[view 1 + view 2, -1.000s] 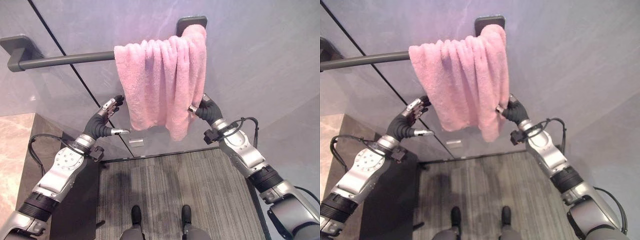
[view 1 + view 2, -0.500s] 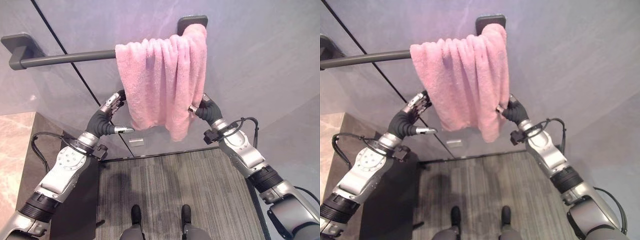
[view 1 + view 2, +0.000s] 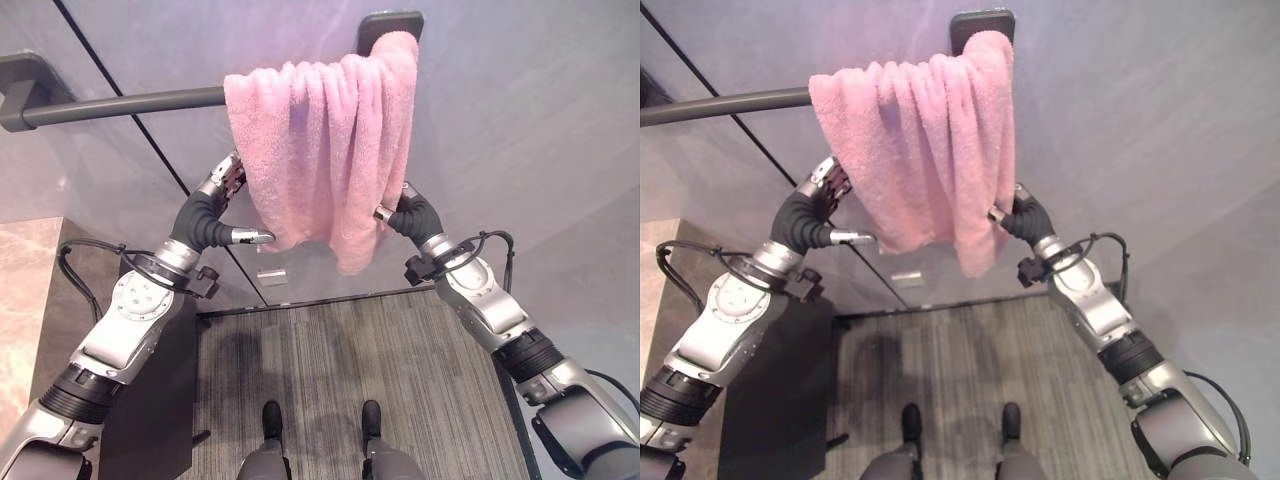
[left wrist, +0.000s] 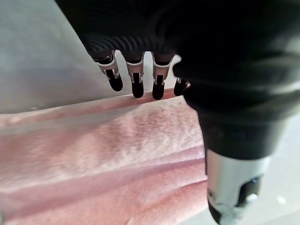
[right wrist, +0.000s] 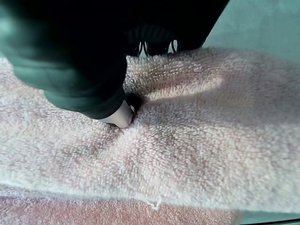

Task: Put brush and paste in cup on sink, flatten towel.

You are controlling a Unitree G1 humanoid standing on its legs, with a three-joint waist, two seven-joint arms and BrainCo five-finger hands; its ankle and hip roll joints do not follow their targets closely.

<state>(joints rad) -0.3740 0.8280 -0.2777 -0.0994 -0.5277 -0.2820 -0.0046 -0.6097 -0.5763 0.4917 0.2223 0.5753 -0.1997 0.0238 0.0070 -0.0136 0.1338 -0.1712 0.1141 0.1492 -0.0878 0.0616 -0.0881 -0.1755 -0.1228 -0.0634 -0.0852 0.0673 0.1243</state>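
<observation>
A pink towel (image 3: 320, 150) hangs bunched in folds on a dark wall bar (image 3: 120, 105), pushed to the bar's right end. My left hand (image 3: 205, 215) is at the towel's left edge, about halfway down. Its fingers (image 4: 136, 86) are straight with their tips at the edge, and the thumb (image 4: 232, 187) sticks out in front below them. My right hand (image 3: 410, 215) grips the towel's lower right edge. Its thumb (image 5: 119, 115) is pressed into the cloth (image 5: 201, 140), with the fingers tucked behind the fold.
The bar ends in dark brackets, one at the right (image 3: 390, 20) and one at the left (image 3: 20, 85). A stone counter (image 3: 25, 290) lies at the lower left. A small metal plate (image 3: 271, 272) sits low on the wall. Grey carpet (image 3: 400, 370) covers the floor below.
My left hand has climbed up along the towel's left edge. The right hand keeps its hold in the same place. The whole picture has shifted slightly.
</observation>
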